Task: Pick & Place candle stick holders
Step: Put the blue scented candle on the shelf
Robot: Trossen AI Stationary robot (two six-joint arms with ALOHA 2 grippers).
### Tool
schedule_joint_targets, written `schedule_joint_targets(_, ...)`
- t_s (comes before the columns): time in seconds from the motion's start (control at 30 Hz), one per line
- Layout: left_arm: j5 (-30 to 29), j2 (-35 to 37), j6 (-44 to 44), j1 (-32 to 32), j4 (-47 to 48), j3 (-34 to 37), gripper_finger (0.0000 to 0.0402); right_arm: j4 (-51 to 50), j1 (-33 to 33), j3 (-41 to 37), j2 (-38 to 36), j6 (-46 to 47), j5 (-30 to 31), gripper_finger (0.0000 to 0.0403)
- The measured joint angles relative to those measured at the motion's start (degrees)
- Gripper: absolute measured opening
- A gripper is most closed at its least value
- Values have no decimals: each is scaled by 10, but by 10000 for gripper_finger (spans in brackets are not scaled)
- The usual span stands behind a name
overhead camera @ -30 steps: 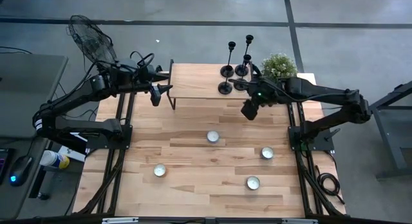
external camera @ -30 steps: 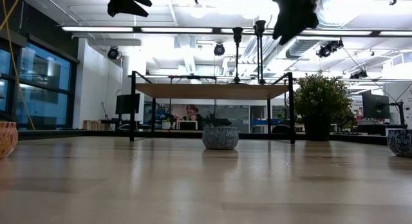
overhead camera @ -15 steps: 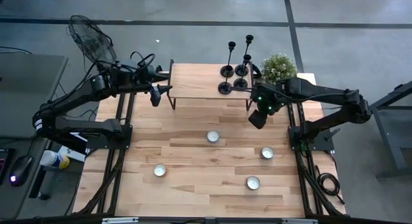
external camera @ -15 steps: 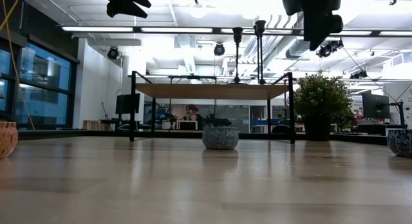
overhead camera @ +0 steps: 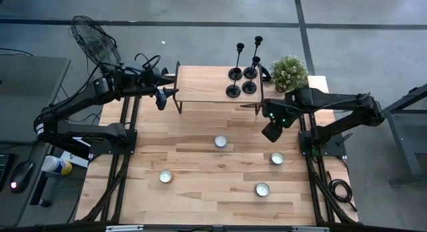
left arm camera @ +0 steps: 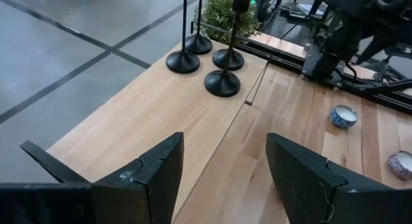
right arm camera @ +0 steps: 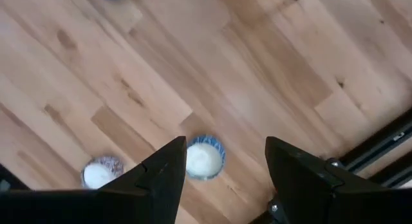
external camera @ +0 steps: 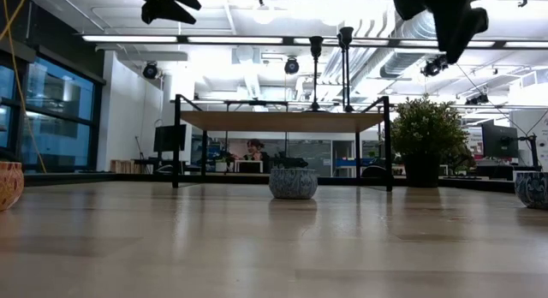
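- While my right gripper (overhead camera: 271, 131) hangs with its jaws apart and nothing between them, it has swung off the raised shelf (overhead camera: 200, 85) over the last second and now sits above bare table (overhead camera: 200, 165), just past the shelf's front right leg.
- That tells me a drop-off is finished, or I'm repositioning; I can't say which.
- Straight below it, the wrist view shows two tealights (right arm camera: 205, 158) on the planks.
- All four candle stick holders (overhead camera: 241, 82) stand upright, clustered on the shelf's right end beside the potted plant (overhead camera: 288, 71).
- My left gripper (overhead camera: 162, 97) waits with its jaws apart and empty at the shelf's left end, unmoved.
- Open room: the shelf's left half and the table in front of it; the holders sit close to the shelf's right edge.
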State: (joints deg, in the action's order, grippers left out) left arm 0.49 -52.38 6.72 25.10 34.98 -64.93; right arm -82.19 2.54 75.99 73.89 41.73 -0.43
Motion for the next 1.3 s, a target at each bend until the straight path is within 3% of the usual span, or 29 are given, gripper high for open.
schedule_joint_targets(0.17,0,0,9,0,6,0,216,-13,-35,-7,-1,21,-14,204)
schedule_joint_targets(0.4,0,0,9,0,31,0,216,87,-94,-127,-10,54,-82,204)
schedule_joint_targets(0.73,0,0,-3,0,27,0,216,97,-85,-263,-11,93,-146,204)
schedule_joint_targets(0.97,0,0,-9,0,26,0,216,148,-85,-307,-11,108,-149,202)
schedule_joint_targets(1.3,-1,0,-9,0,26,0,216,187,-43,-358,-11,105,-145,152)
